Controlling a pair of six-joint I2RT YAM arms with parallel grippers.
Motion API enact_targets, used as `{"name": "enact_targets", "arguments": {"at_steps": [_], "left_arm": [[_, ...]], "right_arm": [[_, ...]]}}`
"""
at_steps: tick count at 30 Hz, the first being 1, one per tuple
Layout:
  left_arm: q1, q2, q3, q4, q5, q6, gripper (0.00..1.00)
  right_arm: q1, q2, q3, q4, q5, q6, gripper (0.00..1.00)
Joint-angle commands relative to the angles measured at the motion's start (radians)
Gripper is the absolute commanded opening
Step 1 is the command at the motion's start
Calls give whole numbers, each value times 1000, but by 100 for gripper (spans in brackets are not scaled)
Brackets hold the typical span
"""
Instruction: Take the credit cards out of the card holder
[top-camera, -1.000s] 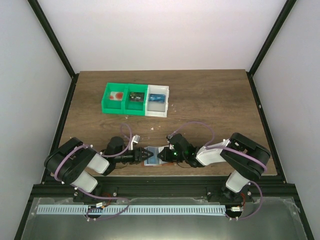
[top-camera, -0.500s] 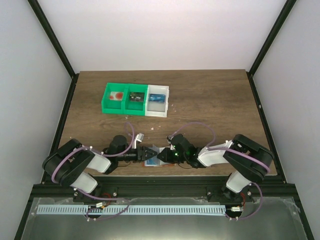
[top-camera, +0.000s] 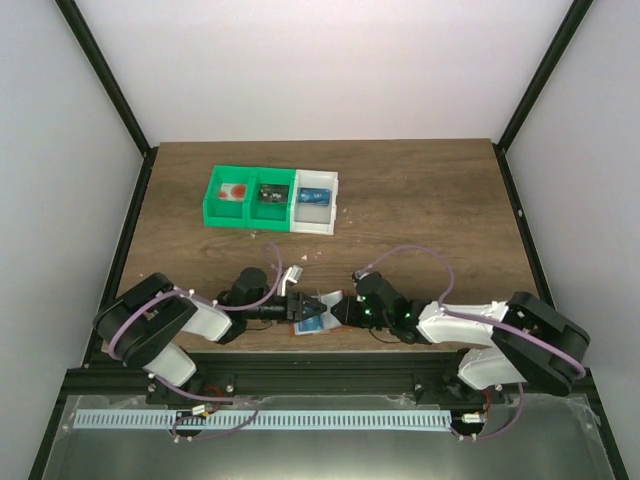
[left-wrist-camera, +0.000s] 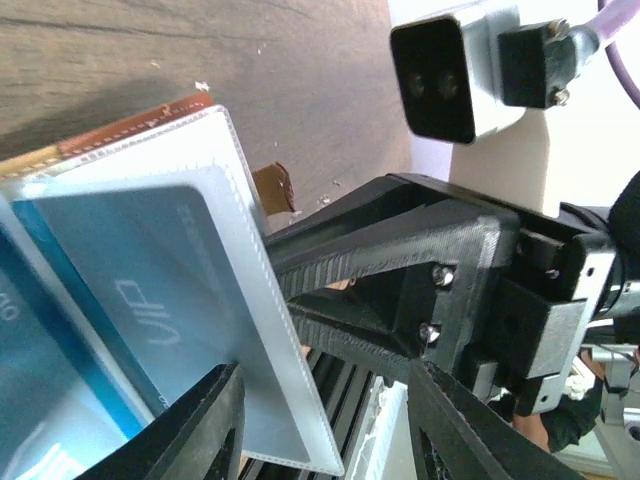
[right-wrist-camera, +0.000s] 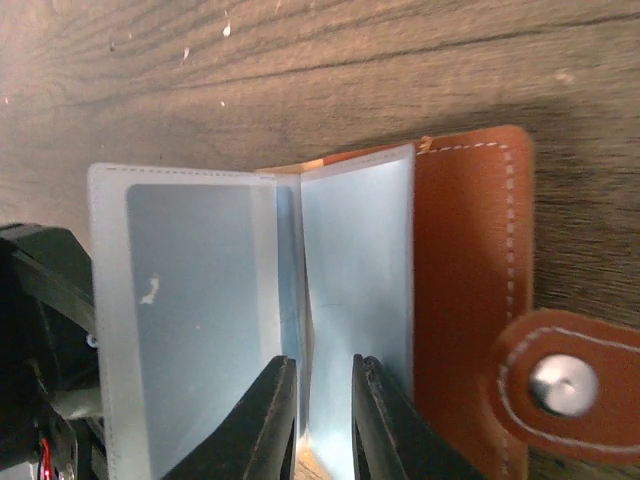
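The card holder (right-wrist-camera: 470, 270) lies open on the table near its front edge, orange-brown outside with clear pale sleeves (right-wrist-camera: 355, 290). One sleeve holds a blue credit card (left-wrist-camera: 110, 290), which looks grey-blue from the other side (right-wrist-camera: 190, 300). My left gripper (left-wrist-camera: 320, 385) is open, and that sleeve's free edge (left-wrist-camera: 270, 330) stands between its fingers, close to the left one. My right gripper (right-wrist-camera: 323, 365) faces it, its jaws a narrow gap apart around the fold between two sleeves. In the top view both grippers, left (top-camera: 297, 310) and right (top-camera: 335, 312), meet over the holder (top-camera: 312, 323).
At the back left stand a green bin (top-camera: 212, 203) with two cards in it and a white bin (top-camera: 332, 205) with a blue card (top-camera: 315, 196). The holder's snap strap (right-wrist-camera: 560, 385) lies to the right. The table's front edge is just in front of the holder.
My right gripper's jaws have parted a little, and its arm has swung out to the right. A sleeve with the blue card now stands up more between the grippers.
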Motion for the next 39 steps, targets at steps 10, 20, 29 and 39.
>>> {"name": "enact_targets", "arguments": {"at_steps": [10, 20, 29, 39], "left_arm": [[-44, 27, 35, -25, -32, 47, 48], [-43, -66, 36, -252, -146, 130, 50], [-42, -20, 22, -216, -140, 121, 51], [-39, 5, 26, -191, -140, 114, 51]], "right_arm": [[4, -229, -52, -116, 157, 19, 18], [4, -216, 3, -160, 131, -36, 19], [4, -151, 66, -148, 60, -82, 20], [4, -13, 100, -172, 72, -106, 21]]}}
